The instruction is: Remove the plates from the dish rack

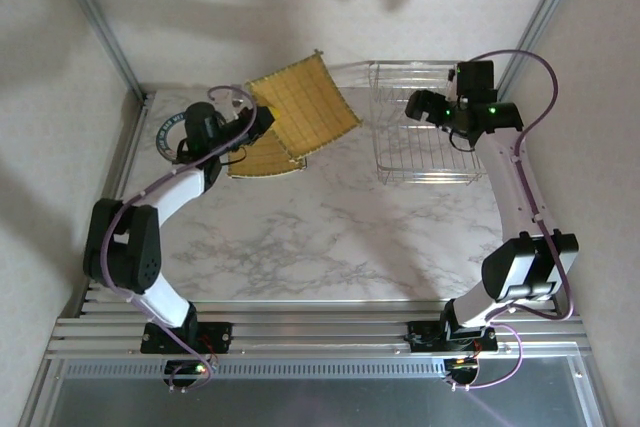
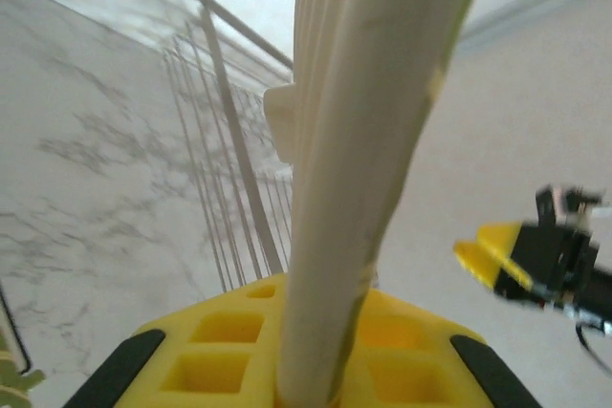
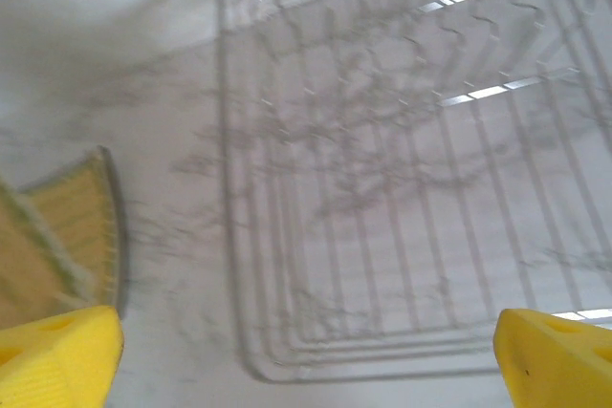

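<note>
left gripper (image 1: 262, 119): pinching the yellow plate (image 1: 303, 105) by its edge, up in the air
right gripper (image 3: 306, 355): spread wide over the rack (image 1: 430, 179)
risk: plate could slip and bang the other plate (image 1: 262, 157) under it

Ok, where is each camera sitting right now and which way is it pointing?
Top external: above and behind the bases, looking down; both arms, the dish rack and the raised yellow plate show.
Left wrist: on the left arm, facing along its yellow fingers at the plate's edge, rack beyond.
Right wrist: over the rack, looking down past its yellow fingertips.
Shared: all three show the rack.
</note>
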You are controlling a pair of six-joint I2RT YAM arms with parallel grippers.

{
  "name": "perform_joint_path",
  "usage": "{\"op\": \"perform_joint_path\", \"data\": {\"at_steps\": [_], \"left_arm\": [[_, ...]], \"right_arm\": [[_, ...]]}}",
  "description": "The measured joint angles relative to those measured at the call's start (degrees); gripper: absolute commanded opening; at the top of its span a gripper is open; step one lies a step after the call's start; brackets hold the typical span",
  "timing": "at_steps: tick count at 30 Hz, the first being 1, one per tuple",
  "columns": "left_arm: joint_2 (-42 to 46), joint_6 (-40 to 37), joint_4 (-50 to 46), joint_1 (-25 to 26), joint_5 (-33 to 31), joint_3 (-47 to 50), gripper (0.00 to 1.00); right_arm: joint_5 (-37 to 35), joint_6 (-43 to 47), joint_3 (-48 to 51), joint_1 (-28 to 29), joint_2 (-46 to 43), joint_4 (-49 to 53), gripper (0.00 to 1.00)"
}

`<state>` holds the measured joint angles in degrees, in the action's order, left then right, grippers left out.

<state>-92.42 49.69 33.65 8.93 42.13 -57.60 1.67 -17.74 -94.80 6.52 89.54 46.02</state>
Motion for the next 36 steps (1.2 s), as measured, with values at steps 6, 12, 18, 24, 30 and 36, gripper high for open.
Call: {"op": "perform_joint_path", "data": {"at_steps": [6, 12, 18, 24, 30, 36], "left_arm": [[5.8, 8.7, 9.9, -0.1, -18.6, 13.3, 0.00], [8.8, 16.5, 13.6, 1.6, -38.9, 23.0, 0.00], [11.3, 22.3, 16.2, 6.8, -55.4, 26.6, 0.00], [10.0, 26.3, 20.4, 10.3, -63.2, 27.0, 0.00], [3.3, 28.5, 23.4, 11.8, -65.7, 26.5, 0.00], [-4.0, 29.5, 24.4, 12.9, -65.8, 22.8, 0.00]], "right_arm": [[-3.6, 3.3, -0.2, -0.8, 0.2, 5.1, 0.99], [-4.9, 4.9, -0.4, -0.8, 0.2, 7.0, 0.99], [-5.1, 5.5, -0.3, -1.1, -0.1, 7.5, 0.99], [-5.1, 8.6, -2.3, -2.6, 1.1, 11.8, 0.99], [-5.1, 10.2, -3.3, -3.8, 2.5, 14.1, 0.99], [-5.1, 11.0, -3.7, -3.8, 3.0, 14.7, 0.99]]}}
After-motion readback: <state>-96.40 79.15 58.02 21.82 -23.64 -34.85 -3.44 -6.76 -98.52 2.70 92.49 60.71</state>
